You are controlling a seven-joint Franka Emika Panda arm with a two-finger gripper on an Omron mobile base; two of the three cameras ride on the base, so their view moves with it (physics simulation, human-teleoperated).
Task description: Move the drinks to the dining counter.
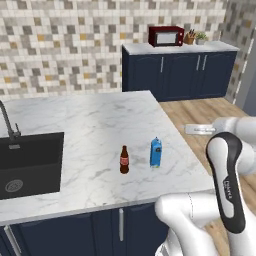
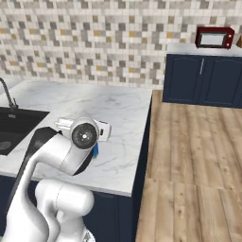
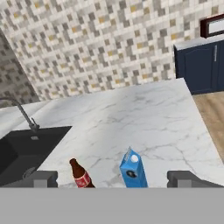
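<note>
From my remote station I look down on the sink counter [image 1: 100,125], a broad white marble island top veined in grey, carried on navy cabinets [image 1: 75,232]. A black sink [image 1: 30,162] is set into its left part, with a dark curved faucet [image 1: 7,122] rising just behind the basin. Two drinks stand upright on the marble near the front edge, right of the sink: a dark brown cola bottle [image 1: 124,160] with a red label, and just beside it, apart, a blue gable-top carton [image 1: 156,152]. I see the same pair from the hand view, bottle [image 3: 80,174] left of carton [image 3: 133,169].
</note>
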